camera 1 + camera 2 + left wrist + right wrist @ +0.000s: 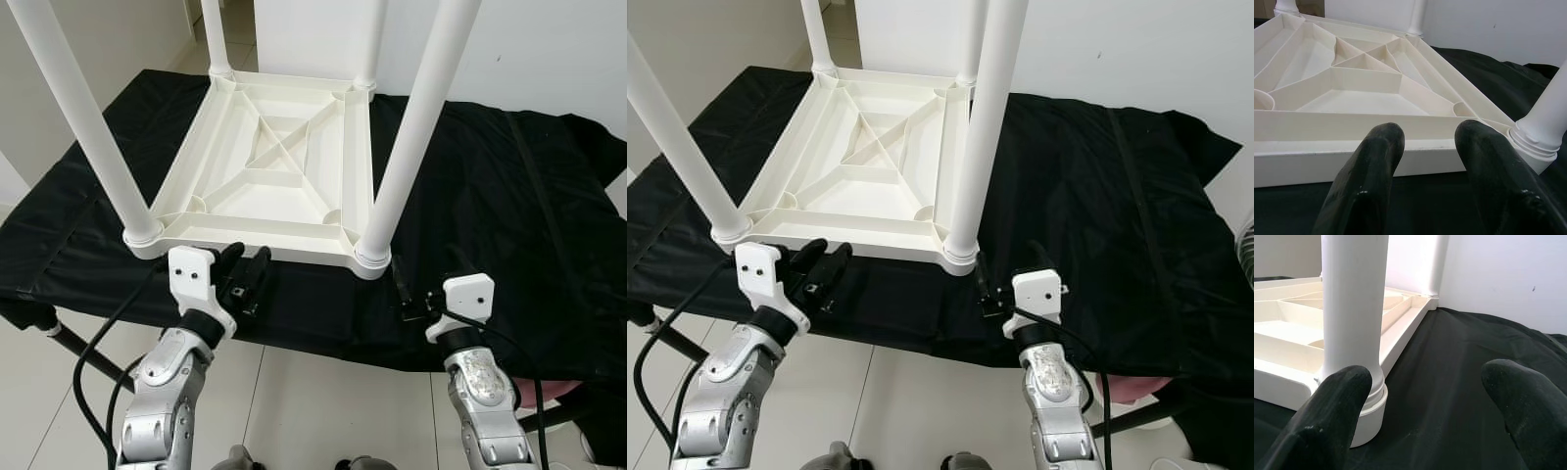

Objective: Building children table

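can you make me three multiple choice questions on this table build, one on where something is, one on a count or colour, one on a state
1. Where does the white table top lie?
A. upside down on the black cloth
B. on the floor tiles
C. leaning on the wall

2. How many legs are fitted in its corners?
A. two
B. three
C. four

3. How do the right gripper fingers stand?
A. shut on a leg
B. open, holding nothing
C. shut on the cloth

Answers:
1 A: the ribbed underside faces up, resting on the black cloth.
2 C: a leg rises from every corner, such as the near right leg.
3 B: the wrist view shows a wide gap between the fingers, with the leg just ahead of them.
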Available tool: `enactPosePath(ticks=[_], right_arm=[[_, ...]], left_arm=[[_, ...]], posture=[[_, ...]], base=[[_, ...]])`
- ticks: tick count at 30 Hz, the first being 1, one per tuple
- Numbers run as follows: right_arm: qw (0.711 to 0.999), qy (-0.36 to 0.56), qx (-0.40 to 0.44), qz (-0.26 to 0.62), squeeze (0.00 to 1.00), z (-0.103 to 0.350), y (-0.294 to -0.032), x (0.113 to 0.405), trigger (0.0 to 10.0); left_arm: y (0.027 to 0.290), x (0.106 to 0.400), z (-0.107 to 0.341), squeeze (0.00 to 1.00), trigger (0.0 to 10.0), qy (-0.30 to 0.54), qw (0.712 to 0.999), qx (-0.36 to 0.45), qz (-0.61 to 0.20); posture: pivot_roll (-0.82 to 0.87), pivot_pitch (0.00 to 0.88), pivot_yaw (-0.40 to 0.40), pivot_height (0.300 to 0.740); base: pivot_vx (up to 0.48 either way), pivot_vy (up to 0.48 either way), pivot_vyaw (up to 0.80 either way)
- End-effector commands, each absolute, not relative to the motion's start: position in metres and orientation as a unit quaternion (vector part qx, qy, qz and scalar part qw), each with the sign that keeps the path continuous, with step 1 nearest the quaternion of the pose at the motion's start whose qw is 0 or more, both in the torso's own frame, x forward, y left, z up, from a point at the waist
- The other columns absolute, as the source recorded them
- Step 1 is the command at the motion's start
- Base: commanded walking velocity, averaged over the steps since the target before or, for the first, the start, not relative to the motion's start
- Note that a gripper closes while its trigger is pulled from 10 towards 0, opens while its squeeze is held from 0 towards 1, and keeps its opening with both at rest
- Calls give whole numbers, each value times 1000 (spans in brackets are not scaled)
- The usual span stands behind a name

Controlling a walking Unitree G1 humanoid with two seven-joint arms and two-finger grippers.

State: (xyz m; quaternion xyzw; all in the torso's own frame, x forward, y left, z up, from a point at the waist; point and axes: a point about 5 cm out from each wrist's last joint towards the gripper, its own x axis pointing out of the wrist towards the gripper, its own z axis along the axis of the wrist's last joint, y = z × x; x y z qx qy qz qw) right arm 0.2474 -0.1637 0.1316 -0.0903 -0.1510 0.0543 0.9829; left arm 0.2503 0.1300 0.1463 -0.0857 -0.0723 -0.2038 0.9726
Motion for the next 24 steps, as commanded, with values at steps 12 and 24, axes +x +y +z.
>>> enactPosePath(ticks=[12, 24], right_arm=[[984, -143, -90, 54, 0, 125, -162, 245, 10000], [984, -142, -90, 55, 0, 124, -161, 245, 10000]], left_arm=[[136, 250, 147, 0, 10000, -68, 983, -90, -146], [135, 250, 147, 0, 10000, -67, 983, -90, -147]], posture=[[-76, 76, 42, 740], [-75, 74, 43, 740]], base=[[0, 123, 0], [0, 330, 0]])
